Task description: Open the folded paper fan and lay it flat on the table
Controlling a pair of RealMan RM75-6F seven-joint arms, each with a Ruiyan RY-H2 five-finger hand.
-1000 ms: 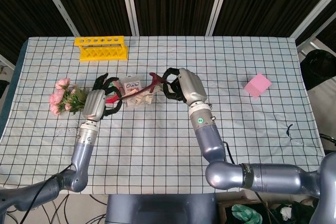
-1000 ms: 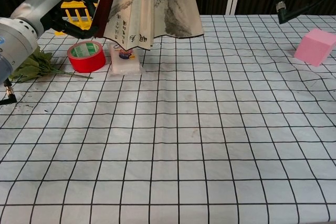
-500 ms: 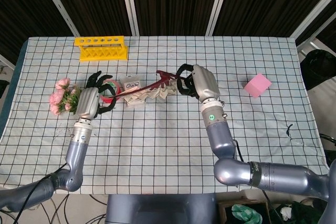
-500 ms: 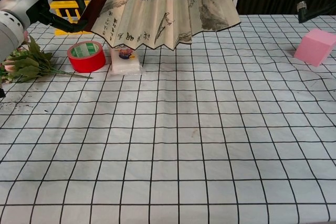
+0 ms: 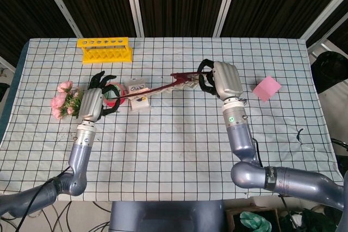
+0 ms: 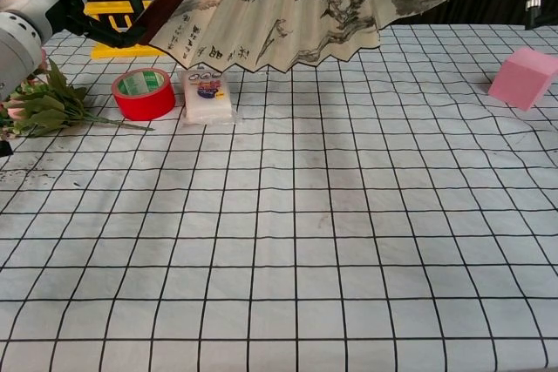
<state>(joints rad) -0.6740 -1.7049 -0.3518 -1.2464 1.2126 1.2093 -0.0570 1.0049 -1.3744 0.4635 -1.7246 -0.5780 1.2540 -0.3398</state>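
left hand (image 5: 93, 103): grasping the fan's dark end rib, at 9 o'clock
fan (image 6: 305, 6): spread wide, held above the table (image 6: 349, 241), spanning both hands
right hand (image 5: 224, 79): gripping the fan's other end, at 3 o'clock

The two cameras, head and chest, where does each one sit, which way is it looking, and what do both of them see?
Head view: sits high, looking down on the checked table; shows both arms, left hand and right hand holding the paper fan between them.
Chest view: sits low at the near edge, looking across the tabletop; shows only the left hand and forearm, top left.
Shared: the fan, red tape roll, pink block, yellow rack, flowers.
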